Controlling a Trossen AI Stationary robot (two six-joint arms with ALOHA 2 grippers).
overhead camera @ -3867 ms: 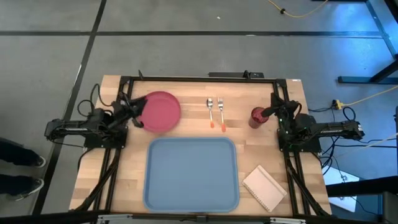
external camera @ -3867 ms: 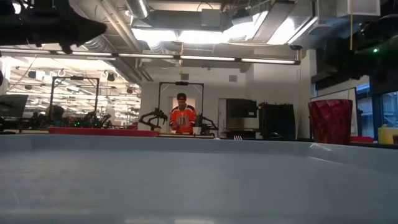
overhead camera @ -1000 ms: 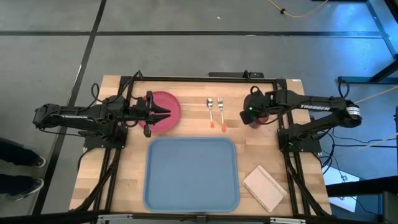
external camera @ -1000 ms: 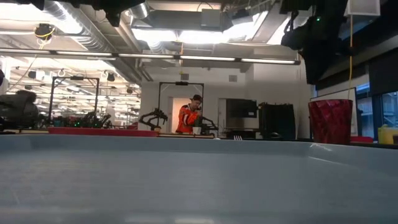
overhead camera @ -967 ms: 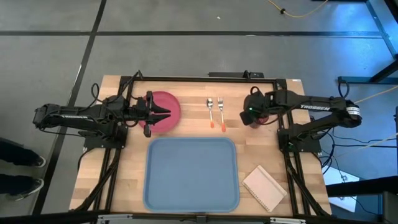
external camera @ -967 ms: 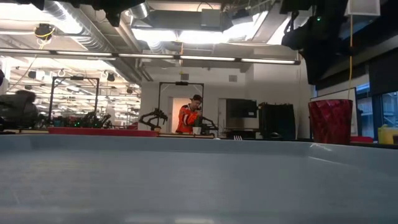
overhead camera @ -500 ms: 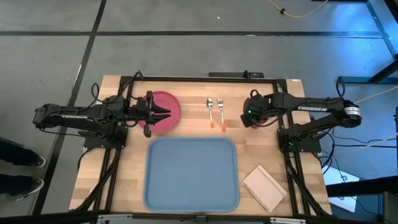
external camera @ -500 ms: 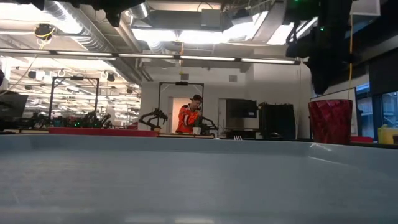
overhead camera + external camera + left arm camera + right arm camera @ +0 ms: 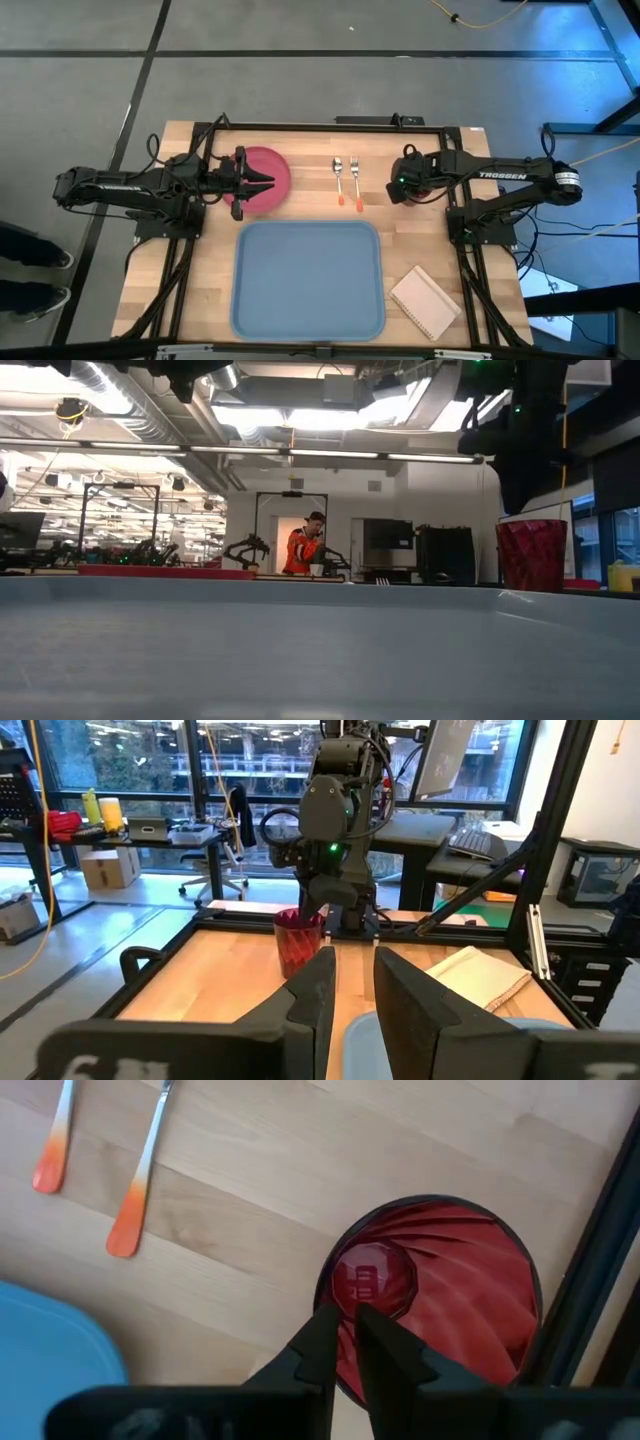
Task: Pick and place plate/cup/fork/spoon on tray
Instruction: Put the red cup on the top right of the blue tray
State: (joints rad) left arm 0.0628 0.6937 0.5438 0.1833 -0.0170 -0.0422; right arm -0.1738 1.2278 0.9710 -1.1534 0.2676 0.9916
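The pinkish-red plate [image 9: 270, 160] lies flat at the table's far left. My left gripper [image 9: 270, 182] hovers over it with a narrow gap between its fingers [image 9: 355, 975], touching nothing. The maroon cup [image 9: 440, 1290] stands upright at the far right [image 9: 531, 555]. My right gripper [image 9: 345, 1320] hangs just above the cup's rim, pointing down, slightly open. The fork and spoon [image 9: 336, 163] lie side by side between plate and cup, orange tips toward the tray; which is which I cannot tell. The light blue tray [image 9: 308, 280] lies at the near middle.
A white notepad [image 9: 425, 302] lies on the table right of the tray, near the front right corner. A black frame [image 9: 330, 126] runs along the table's far and side edges. A person in orange [image 9: 303, 548] stands far back in the room.
My right gripper has shifted a little toward the table's left edge and come down over the cup. The cup has stayed where it was.
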